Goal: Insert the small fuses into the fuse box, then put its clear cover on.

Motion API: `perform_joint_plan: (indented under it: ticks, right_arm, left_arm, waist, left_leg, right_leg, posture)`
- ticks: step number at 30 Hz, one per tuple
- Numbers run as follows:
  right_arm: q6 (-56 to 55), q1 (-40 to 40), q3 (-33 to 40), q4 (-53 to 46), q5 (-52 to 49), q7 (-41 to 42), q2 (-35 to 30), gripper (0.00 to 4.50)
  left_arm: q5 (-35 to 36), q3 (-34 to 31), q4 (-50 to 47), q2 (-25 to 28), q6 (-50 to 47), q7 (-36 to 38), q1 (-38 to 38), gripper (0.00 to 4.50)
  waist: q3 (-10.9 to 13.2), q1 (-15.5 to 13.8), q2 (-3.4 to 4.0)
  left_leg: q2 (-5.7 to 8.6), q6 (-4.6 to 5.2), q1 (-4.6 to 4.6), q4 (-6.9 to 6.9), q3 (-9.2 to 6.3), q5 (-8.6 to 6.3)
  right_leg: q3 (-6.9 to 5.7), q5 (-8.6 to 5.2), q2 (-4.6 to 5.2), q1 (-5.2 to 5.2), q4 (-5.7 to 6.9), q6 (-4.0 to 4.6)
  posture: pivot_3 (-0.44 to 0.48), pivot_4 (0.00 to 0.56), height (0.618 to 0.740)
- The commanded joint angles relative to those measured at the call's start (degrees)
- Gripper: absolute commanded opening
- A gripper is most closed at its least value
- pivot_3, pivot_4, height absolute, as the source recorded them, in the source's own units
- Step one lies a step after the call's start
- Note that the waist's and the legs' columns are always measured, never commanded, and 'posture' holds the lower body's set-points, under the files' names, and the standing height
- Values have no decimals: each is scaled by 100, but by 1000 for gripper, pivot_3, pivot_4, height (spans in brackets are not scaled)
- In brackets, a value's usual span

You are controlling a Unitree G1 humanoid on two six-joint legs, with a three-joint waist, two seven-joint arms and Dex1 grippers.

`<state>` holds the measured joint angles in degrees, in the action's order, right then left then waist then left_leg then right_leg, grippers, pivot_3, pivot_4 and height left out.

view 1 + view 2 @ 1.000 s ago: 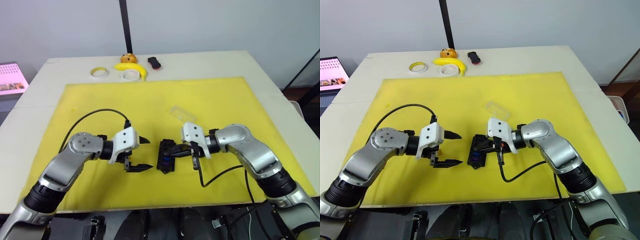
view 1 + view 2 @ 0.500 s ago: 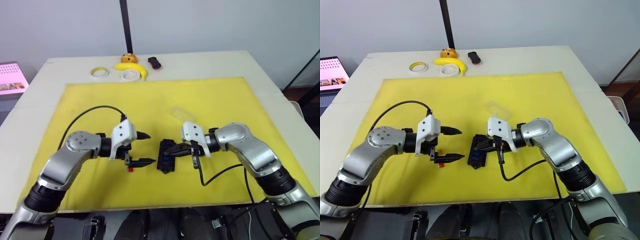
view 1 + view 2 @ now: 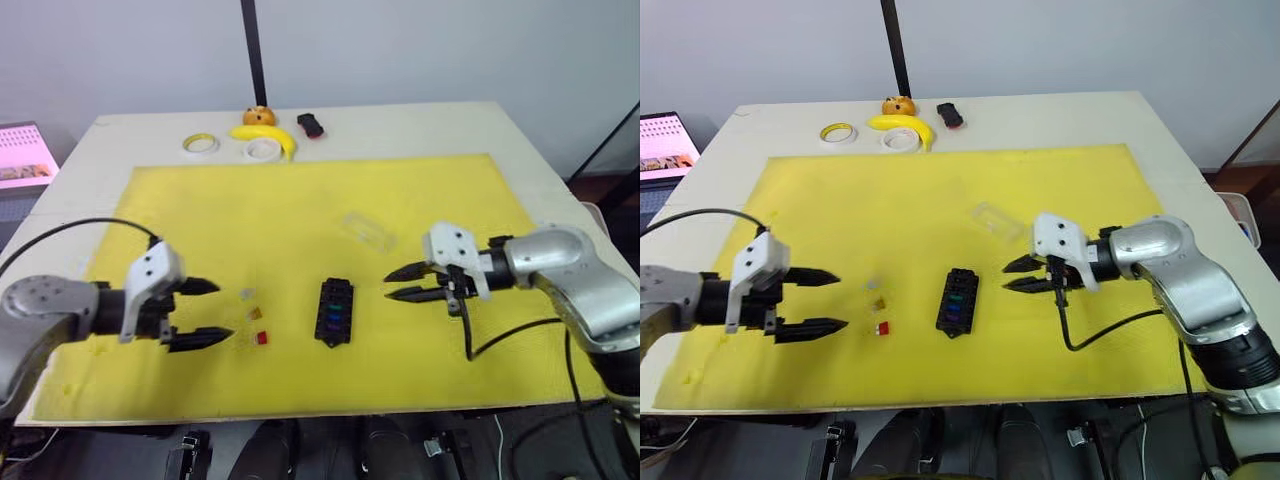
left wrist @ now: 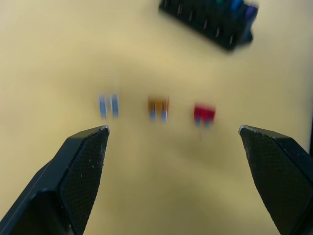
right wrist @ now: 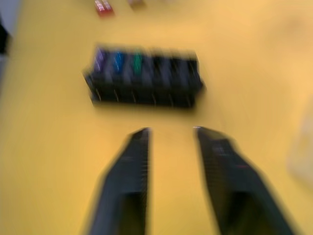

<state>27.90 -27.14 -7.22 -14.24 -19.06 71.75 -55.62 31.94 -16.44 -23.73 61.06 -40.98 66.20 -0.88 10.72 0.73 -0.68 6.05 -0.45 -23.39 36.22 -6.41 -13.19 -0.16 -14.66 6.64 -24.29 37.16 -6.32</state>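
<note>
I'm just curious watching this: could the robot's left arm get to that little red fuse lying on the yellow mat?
Probably yes. The left gripper is open, and the red fuse lies loose just ahead of it with only bare yellow mat between.

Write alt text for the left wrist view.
Three loose fuses, grey, amber and red, lie in a row on the yellow mat, framed by the open left claw. Beyond them is the black fuse box with teal, blue and purple fuses already seated at one end.
</note>
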Motion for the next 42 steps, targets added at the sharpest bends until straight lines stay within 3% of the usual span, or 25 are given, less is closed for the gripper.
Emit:
perform_joint_plan:
  ticks: [1, 3, 4, 11, 23, 29, 42]
  right_arm:
    - [-347, 180, 582, 122, -5, 150, -359, 3323]
    - [-501, 400, 794, 258, -5, 233, -558, 4324]
    - [-548, 451, 841, 293, -11, 249, -597, 4470]
    - [-694, 348, 859, 500, -10, 168, -543, 4470]
    - [267, -927, -46, -793, -540, 110, 380, 4470]
    - [528, -1249, -591, -1143, -349, -44, 683, 4470]
    - [582, -1352, -691, -1224, -286, -116, 735, 4470]
  left_arm:
    - [-433, -793, 488, 282, 508, 227, -535, 4500]
    - [-664, -1149, 941, 385, 827, 363, -870, 4500]
    - [-705, -1224, 1062, 403, 922, 397, -931, 4500]
    - [-669, -1112, 1308, 333, 1181, 473, -820, 4500]
    - [932, 519, 182, -355, -725, 454, -234, 4500]
    - [1742, 805, 539, -1018, -1855, -64, 494, 4500]
    - [1869, 1532, 1803, -1632, -2889, -279, 1535, 4500]
  waist:
    - [0, 8, 0]
    - [0, -3, 0]
    - [0, -8, 0]
    - [1, -8, 1]
    - [2, 20, 5]
    - [0, -34, -3]
    - [-2, -26, -3]
  left_leg:
    - [-3, 0, 0, -1, 1, 0]
    - [-4, 0, 0, -8, 1, 0]
    - [-4, 0, -1, -10, 1, -1]
    - [-4, 0, -2, -5, 2, -2]
    - [-6, 0, -2, -6, 1, -2]
    - [1, 0, -4, 5, -10, -1]
    - [5, -2, 0, 4, -9, 1]
  right_leg:
    - [0, 0, -1, -2, 0, 1]
    - [0, -1, -1, -3, -2, 2]
    - [-1, -1, -1, -5, -4, 2]
    - [0, -7, 6, 0, -8, 12]
    - [3, 0, 1, -6, -3, 0]
    - [-2, 1, 4, 4, -2, -1]
    - [-2, 1, 4, 2, 6, -2]
  posture:
    - [0, 150, 740]
    - [0, 150, 740]
    - [0, 150, 740]
    - [0, 150, 740]
    - [0, 150, 740]
    - [0, 150, 740]
    - [0, 150, 740]
